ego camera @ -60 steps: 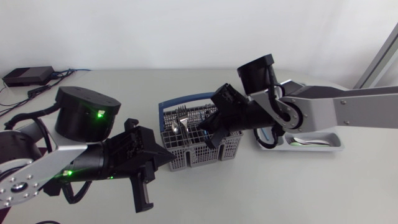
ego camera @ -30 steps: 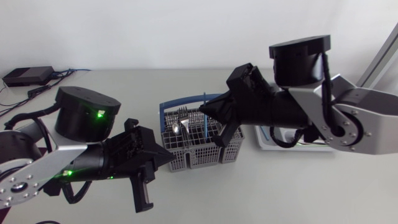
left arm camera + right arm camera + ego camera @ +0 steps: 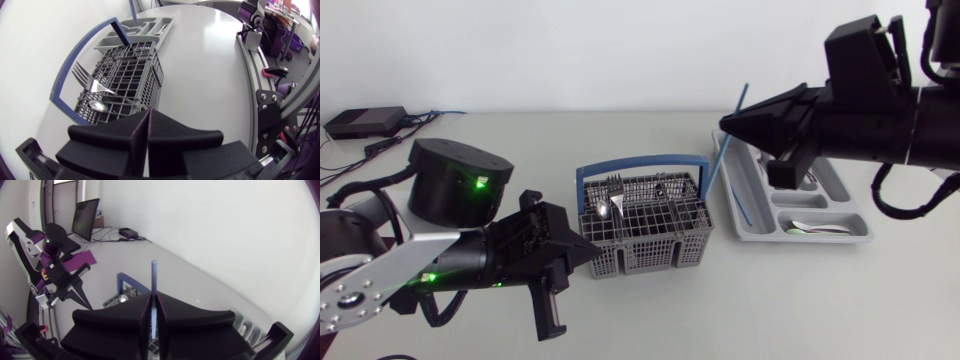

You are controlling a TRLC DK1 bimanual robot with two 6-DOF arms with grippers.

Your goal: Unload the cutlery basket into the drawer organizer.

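Placing the blue stick [image 3: 741,98] is judged to be the step in hand. Where is it held?

It is pinched between the closed fingers of the right end effector [image 3: 725,126]. It is held in the air, tilted, with its lower end about over the 9 o'clock edge of the organizer [image 3: 835,185]. The organizer lies on the counter [image 3: 620,320] at 3 o'clock from the basket [image 3: 650,255].

How should it be set down well?

The stick should be turned until it is in line with the long compartment on the organizer's 9 o'clock side. It should then be lowered until it lies nearly flat, and only then should the fingers be parted. If it is let go while tilted, it may be tipped over the rim onto the counter. A blue line is seen in that compartment; whether it is a second stick cannot be told.

And the left end effector [image 3: 588,255]?

It is empty, with its fingers pressed together, at 8 o'clock from the basket and just beside its wall. A fork [image 3: 82,77] and a spoon [image 3: 97,105] are seen in the basket, so it is best kept clear of the right arm's path.
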